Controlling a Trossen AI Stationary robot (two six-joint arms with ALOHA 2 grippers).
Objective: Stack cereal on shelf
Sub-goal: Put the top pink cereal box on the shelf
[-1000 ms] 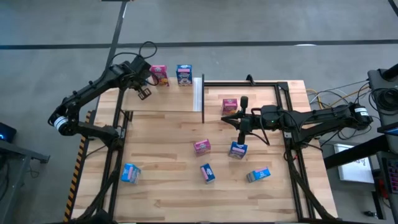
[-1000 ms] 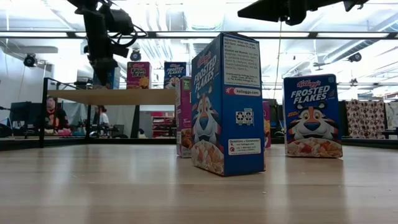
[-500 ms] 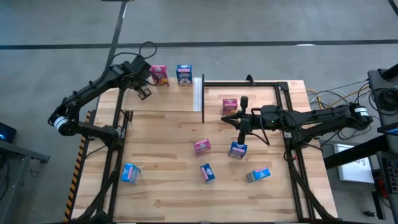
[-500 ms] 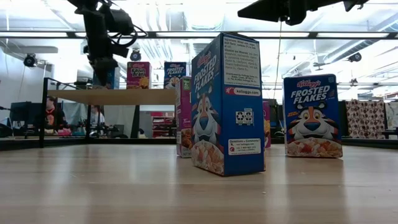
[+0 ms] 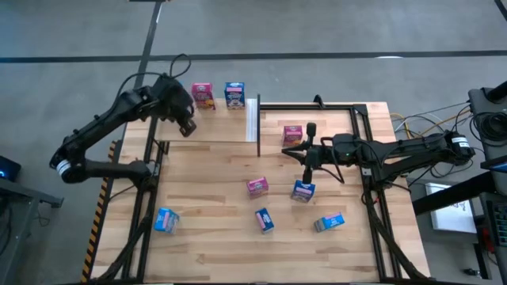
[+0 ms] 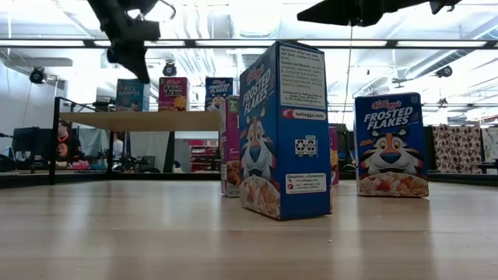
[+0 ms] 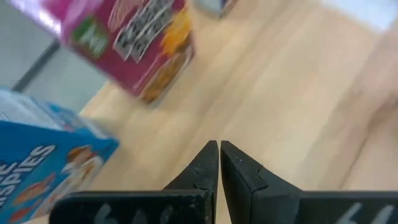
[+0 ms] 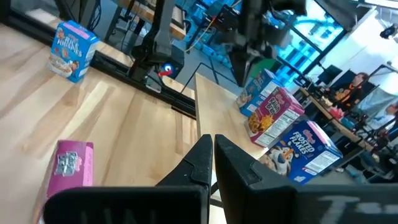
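Observation:
The pale shelf (image 5: pixel 214 123) with its white strip (image 5: pixel 252 119) holds three upright cereal boxes: a blue one (image 6: pixel 132 95), a pink one (image 6: pixel 173 93) and a blue one (image 6: pixel 219 93). In the high view my left arm hides the first; the pink (image 5: pixel 203 95) and blue (image 5: pixel 234 95) show. My left gripper (image 7: pixel 219 146) is shut and hangs above the shelf (image 5: pixel 188 127), near the blue box (image 7: pixel 43 168) and touching nothing. My right gripper (image 8: pixel 211 140) is shut and waits over the table (image 5: pixel 309 158).
Loose boxes on the plank table: pink (image 5: pixel 293 134), pink (image 5: pixel 257 187), blue (image 5: pixel 303 191), blue (image 5: pixel 264 220), blue (image 5: pixel 165 220), and one lying flat (image 5: pixel 329 222). A black metal frame (image 5: pixel 360 119) borders the table. Bare planks lie along the near edge.
My left gripper has risen from just above the shelf top. In the low view it no longer stands in front of the blue box at the shelf's left end, which now shows whole and upright. The right arm has kept still.

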